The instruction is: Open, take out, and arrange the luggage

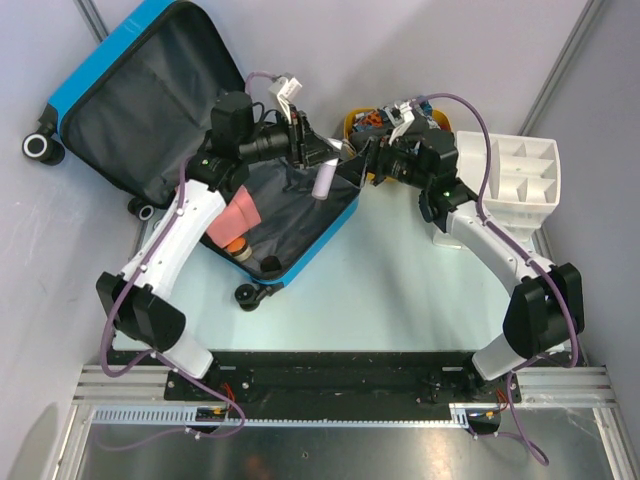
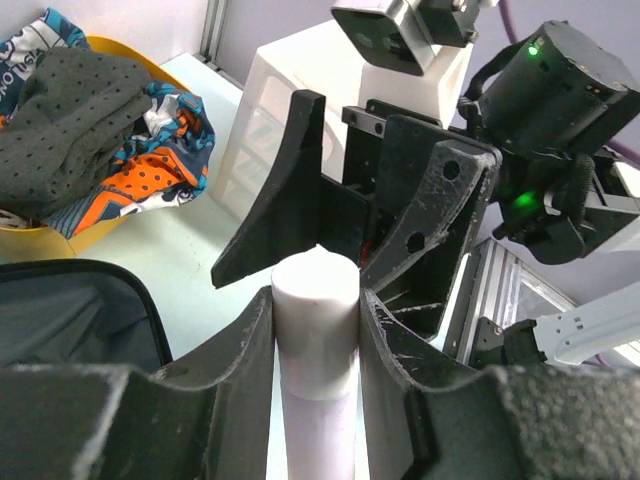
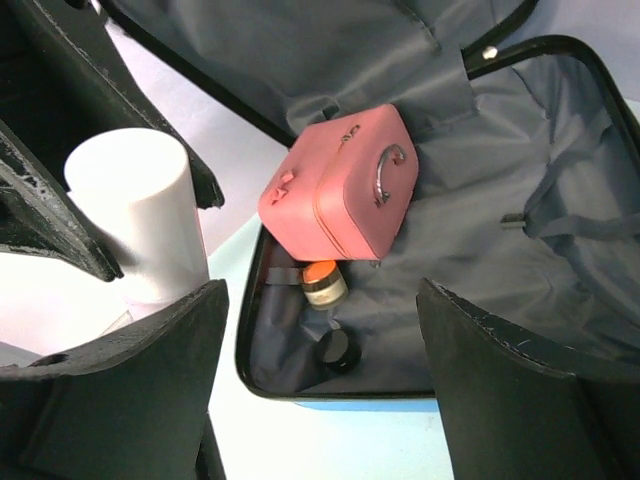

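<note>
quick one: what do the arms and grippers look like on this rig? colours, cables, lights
Left arm and right arm: white links, bulky black joint housings, lilac cables looped outside. Left gripper and right gripper: matte black, two broad wedge-shaped fingers, scuffed inner faces. Green LED on the right wrist.

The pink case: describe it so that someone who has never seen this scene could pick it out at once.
Find the open blue luggage at the far left of the overhead view. In its nearer half, on the grey lining, lies the pink case. It is boxy, with a curved handle, and much bigger than the orange-lidded jar and black-capped pot beside it.
</note>
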{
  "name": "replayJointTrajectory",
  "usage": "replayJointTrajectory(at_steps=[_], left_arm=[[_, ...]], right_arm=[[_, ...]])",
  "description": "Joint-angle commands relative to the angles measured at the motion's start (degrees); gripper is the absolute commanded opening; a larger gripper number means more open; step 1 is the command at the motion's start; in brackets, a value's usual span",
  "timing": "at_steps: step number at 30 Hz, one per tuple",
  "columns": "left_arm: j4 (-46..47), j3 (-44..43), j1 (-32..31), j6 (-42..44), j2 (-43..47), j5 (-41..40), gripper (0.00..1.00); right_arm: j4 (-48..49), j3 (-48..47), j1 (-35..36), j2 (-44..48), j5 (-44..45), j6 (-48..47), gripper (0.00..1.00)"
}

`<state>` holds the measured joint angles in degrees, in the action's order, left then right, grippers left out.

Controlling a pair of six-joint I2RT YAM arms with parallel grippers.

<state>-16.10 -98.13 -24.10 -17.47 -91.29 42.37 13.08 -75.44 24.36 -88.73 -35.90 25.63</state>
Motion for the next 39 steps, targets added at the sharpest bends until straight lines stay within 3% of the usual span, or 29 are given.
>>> replayJointTrajectory(at_steps=[1, 8, 12, 19, 23, 28, 39], left_arm=[[3.62, 1.45, -1.04, -1.33, 3.39, 1.84, 0.0], [3.79, 2.85, -1.04, -0.8, 4.54, -0.61, 0.0], [4.14, 3.55, -0.95, -1.77, 3.92, -0.71, 0.0], [5.72, 2.86, -1.04, -4.4, 2.25, 0.26, 0.0], [6.6, 2.85, -1.04, -5.03, 1.99, 0.78, 0.0], [6.87, 3.38, -1.04, -5.64, 2.25, 1.05, 0.0], [7.66, 4.17, -1.22, -6.25, 1.99, 0.96, 0.0]], right_arm=[[7.58, -0.67, 0.78, 0.75, -5.31, 2.76, 0.81], [-2.52, -0.67, -4.75, 4.44, -8.3, -0.92, 0.88], [-3.15, -0.67, -8.89, 4.79, -11.82, 0.3, 0.89], [0.01, -0.67, -3.71, 4.71, -12.36, -1.02, 0.91], [3.61, -0.67, -1.86, 2.07, -11.38, 3.54, 0.92], [9.32, -0.85, -0.46, -0.3, -10.68, 7.24, 0.89], [14.51, -2.25, 0.42, -3.47, -9.36, 11.81, 0.67]])
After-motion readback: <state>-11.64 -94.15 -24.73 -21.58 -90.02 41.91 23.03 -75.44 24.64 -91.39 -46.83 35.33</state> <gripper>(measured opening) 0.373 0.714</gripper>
